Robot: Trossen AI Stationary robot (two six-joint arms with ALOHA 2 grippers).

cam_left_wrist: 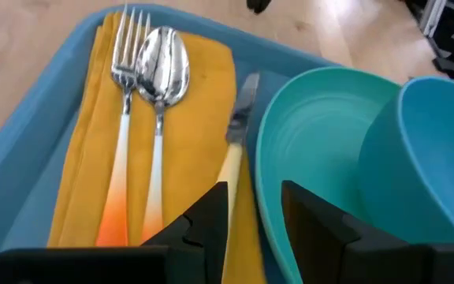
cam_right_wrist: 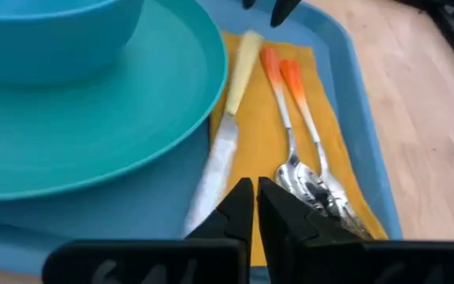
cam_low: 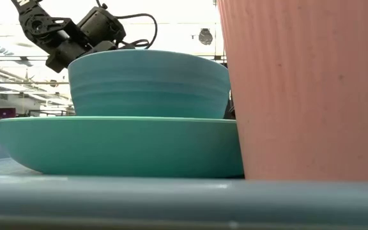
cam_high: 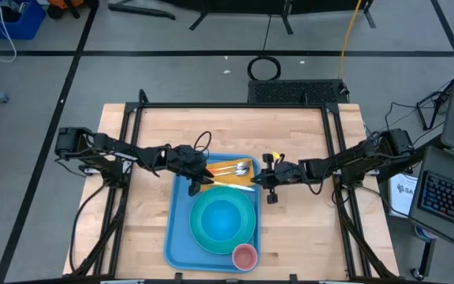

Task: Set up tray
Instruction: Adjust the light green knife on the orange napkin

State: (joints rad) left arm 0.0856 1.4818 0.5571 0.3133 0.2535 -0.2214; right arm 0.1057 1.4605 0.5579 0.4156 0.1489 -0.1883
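Observation:
The light-blue tray (cam_high: 178, 229) lies mid-table. At its far end an orange-yellow napkin (cam_left_wrist: 203, 87) carries a fork (cam_left_wrist: 124, 95), a spoon (cam_left_wrist: 162, 71) and a knife (cam_left_wrist: 239, 126). A turquoise plate (cam_high: 199, 229) with a bowl (cam_high: 223, 217) on it fills the tray's middle, and a pink cup (cam_high: 245, 256) stands at its near right corner. My left gripper (cam_left_wrist: 254, 209) is open over the knife's pale handle, by the tray's left rim. My right gripper (cam_right_wrist: 255, 201) is shut and hovers by the tray's right rim, above the knife's blade (cam_right_wrist: 223, 142) and the spoon's bowl. My left gripper stands over the knife's handle end (cam_left_wrist: 231, 170), slanting down from the table's left. One finger (cam_left_wrist: 207, 217) is near that end, but does not touch it. The knife lies flat, on the napkin's edge beside the plate.
Bare wooden tabletop (cam_high: 306, 142) lies on both sides of the tray and beyond it. The plate's rim (cam_left_wrist: 290, 158) rises close beside my left gripper. A black frame (cam_high: 235, 105) borders the table.

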